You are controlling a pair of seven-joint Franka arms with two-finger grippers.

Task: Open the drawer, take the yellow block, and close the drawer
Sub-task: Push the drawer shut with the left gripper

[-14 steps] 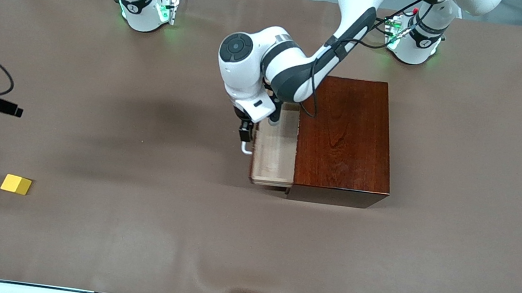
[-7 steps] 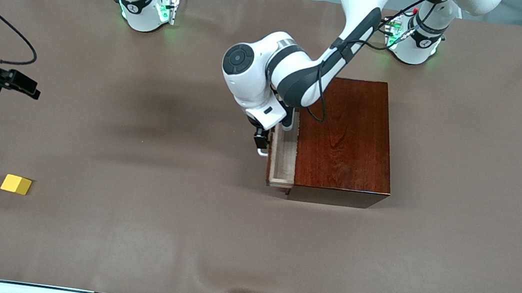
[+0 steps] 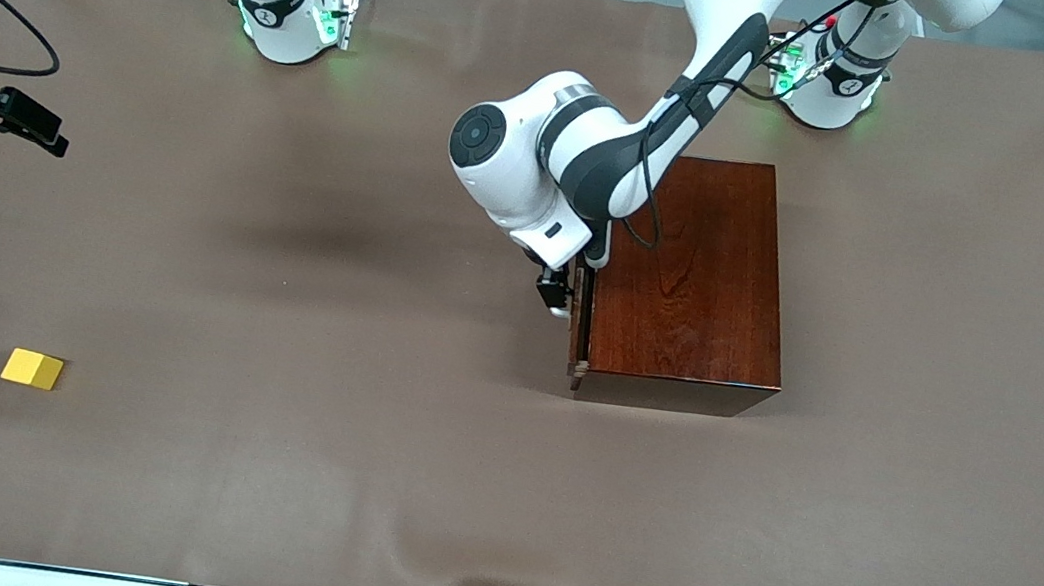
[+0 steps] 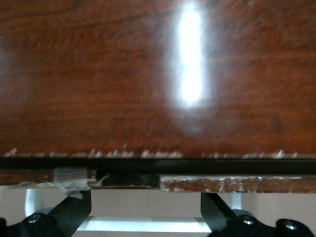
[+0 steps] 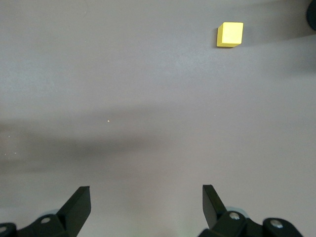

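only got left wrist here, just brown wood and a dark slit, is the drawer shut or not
Observer: Nearly. In the front view the drawer sits almost flush in the box, with the left end effector open at its handle.
Operator: ok and the yellow block, is it out
Observer: Yes, the yellow block lies on the table at the right arm's end, nearer the front camera than the box.
Operator: right arm got it?
Observer: No. The right end effector is open and empty over bare table, apart from the block.
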